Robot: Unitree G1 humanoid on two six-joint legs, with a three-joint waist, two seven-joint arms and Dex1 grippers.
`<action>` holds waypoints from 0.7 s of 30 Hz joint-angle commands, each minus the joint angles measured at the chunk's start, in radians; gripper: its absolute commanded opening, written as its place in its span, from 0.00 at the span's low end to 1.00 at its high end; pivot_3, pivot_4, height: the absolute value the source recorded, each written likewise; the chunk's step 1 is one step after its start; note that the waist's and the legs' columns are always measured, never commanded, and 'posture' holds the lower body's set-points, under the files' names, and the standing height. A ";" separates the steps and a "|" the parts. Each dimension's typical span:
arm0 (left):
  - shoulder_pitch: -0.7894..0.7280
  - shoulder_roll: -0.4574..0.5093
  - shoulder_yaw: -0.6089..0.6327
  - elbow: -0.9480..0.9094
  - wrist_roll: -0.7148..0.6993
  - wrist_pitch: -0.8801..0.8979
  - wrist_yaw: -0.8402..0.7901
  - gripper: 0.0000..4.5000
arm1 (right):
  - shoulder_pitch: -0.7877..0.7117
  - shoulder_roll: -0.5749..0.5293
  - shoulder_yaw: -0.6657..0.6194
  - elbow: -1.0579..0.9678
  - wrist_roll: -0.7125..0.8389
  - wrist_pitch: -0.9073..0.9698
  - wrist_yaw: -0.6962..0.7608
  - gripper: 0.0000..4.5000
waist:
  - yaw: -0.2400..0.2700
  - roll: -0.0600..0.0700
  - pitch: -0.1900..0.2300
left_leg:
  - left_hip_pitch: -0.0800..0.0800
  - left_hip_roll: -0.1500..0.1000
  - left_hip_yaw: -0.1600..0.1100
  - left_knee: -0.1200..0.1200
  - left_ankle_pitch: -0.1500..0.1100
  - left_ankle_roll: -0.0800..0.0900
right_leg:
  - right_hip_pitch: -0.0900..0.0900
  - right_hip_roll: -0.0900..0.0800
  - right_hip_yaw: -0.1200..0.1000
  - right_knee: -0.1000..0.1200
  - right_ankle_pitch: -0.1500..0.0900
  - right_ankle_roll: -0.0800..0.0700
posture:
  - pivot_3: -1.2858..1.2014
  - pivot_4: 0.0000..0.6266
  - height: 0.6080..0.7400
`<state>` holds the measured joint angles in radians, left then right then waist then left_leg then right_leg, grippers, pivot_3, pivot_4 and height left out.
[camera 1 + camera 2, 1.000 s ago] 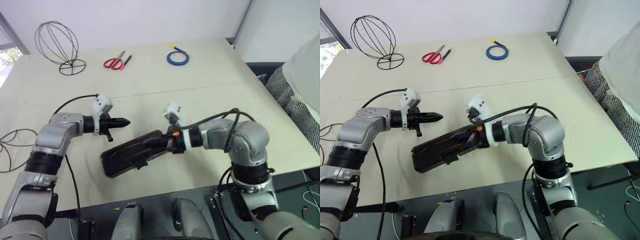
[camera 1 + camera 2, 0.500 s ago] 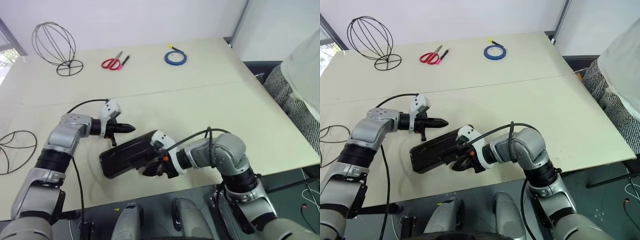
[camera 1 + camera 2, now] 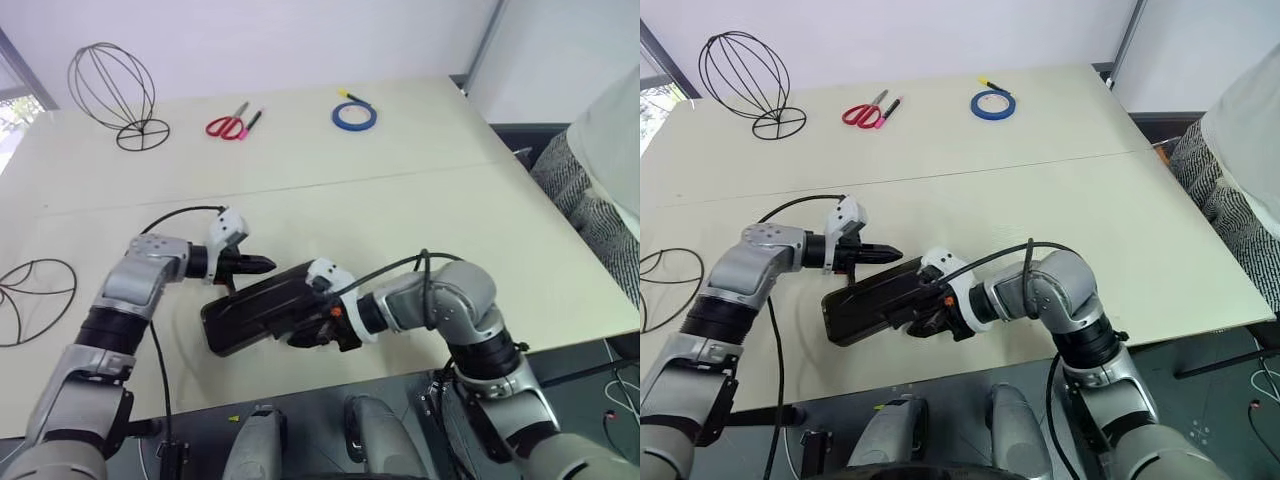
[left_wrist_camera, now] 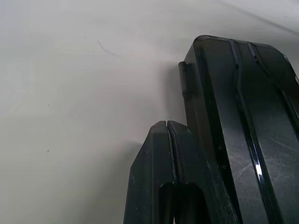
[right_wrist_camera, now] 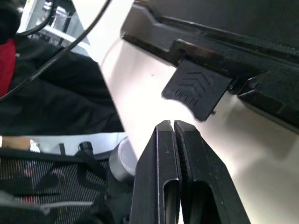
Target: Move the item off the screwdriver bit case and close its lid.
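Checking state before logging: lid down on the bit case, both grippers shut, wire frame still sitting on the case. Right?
One thing is wrong: no wire frame sits on the bit case. In the left eye view one wire frame stands at the table's far left corner and another lies flat near the left edge. The lid is down; left gripper and right gripper are shut.

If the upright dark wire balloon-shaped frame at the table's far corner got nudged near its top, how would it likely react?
The upright dark wire balloon-shaped frame would probably tip: its tall cage rises well above a small ring base. It looks light, being open thin wire, so it may also slide. The wire might flex somewhat.
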<state>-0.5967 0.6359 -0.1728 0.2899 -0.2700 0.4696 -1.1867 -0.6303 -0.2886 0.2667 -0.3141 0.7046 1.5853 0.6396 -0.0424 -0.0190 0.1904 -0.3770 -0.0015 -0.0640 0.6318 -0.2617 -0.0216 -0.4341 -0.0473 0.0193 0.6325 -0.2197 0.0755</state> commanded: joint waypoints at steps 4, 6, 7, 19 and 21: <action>-0.026 -0.007 0.022 0.004 0.010 -0.026 0.004 0.00 | -0.040 -0.020 -0.008 -0.022 0.050 -0.022 0.036 0.02 | -0.002 0.000 0.000 | 0.000 0.000 0.000 0.000 0.000 0.000 | 0.000 0.000 0.000 0.000 0.000 0.000 | 0.52 0.24 1.00; -0.023 -0.006 0.026 0.001 0.010 -0.025 0.005 0.00 | -0.050 -0.004 -0.013 0.005 0.042 -0.030 0.028 0.02 | -0.002 0.000 0.000 | 0.000 0.000 0.000 0.000 0.000 0.000 | 0.000 0.000 0.000 0.000 0.000 0.000 | 0.52 0.24 1.00; -0.022 -0.006 0.027 0.000 0.010 -0.025 0.005 0.00 | -0.054 0.001 -0.014 0.014 0.040 -0.033 0.026 0.02 | -0.002 0.000 0.000 | 0.000 0.000 0.000 0.000 0.000 0.000 | 0.000 0.000 0.000 0.000 0.000 0.000 | 0.52 0.24 1.00; -0.005 0.009 0.044 -0.013 0.007 -0.022 0.020 0.00 | -0.063 0.038 0.022 0.086 0.006 -0.095 -0.006 0.02 | 0.000 0.000 0.000 | 0.000 0.000 0.000 0.000 0.000 0.000 | 0.000 0.000 0.000 0.000 0.000 0.000 | 0.52 0.24 1.00; -0.003 0.011 0.048 -0.015 0.005 -0.020 0.022 0.00 | -0.061 0.037 0.035 0.093 -0.002 -0.109 -0.009 0.02 | -0.001 0.000 0.000 | 0.000 0.000 0.000 0.000 0.000 0.000 | 0.000 0.000 0.000 0.000 0.000 0.000 | 0.52 0.24 1.00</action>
<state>-0.5991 0.6295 -0.1595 0.3027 -0.2570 0.4530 -1.1682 -0.6758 -0.2577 0.2931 -0.2099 0.7066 1.4987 0.6321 -0.0437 -0.0190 0.1904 -0.3770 -0.0015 -0.0640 0.6317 -0.2618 -0.0215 -0.4343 -0.0473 0.0194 0.6326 -0.2198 0.0755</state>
